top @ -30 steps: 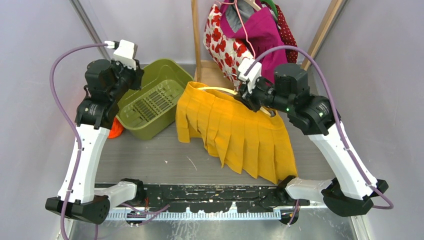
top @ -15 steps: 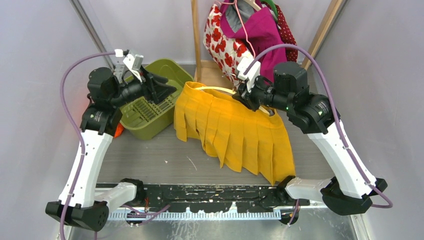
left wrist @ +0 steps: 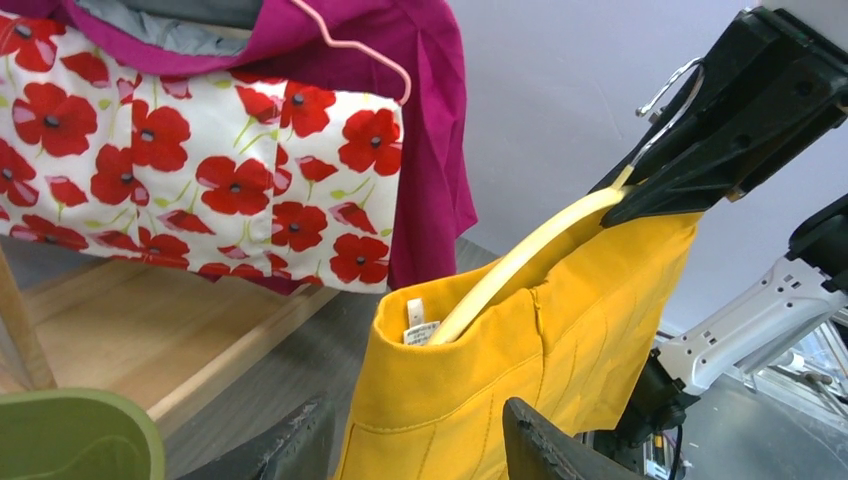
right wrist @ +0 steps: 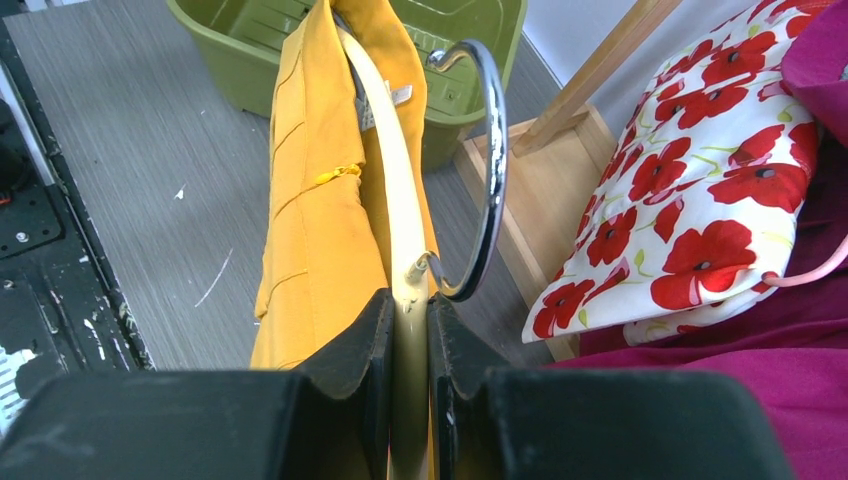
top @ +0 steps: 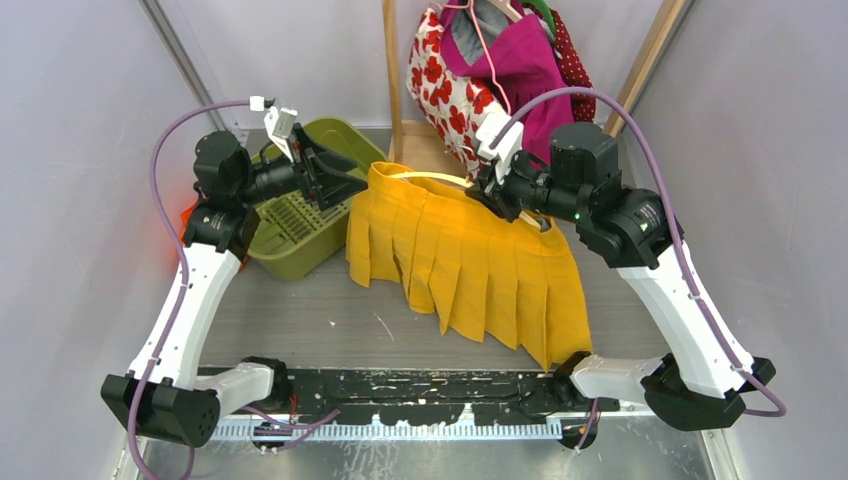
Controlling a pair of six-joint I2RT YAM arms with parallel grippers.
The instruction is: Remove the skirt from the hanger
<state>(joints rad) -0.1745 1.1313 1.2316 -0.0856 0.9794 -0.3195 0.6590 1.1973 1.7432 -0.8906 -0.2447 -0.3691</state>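
R gripper (right wrist: 408, 310) clamped on hanger (right wrist: 392, 190) just below hook, holding it up over table (top: 300, 320). Skirt (top: 460, 265) on hanger, waistband round bar, hem trailing twd table. L gripper (left wrist: 415, 450) fingers apart, straddling waistband end, no pinch yet. Progress: early. Hanger secured, skirt not off. Left: grip waistband, slide off bar.

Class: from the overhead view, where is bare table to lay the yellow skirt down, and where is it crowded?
Free: the grey table between the green basket, the skirt and the black base rail. Crowded: the back, where hanging clothes, left gripper and right gripper cluster round the hanger.
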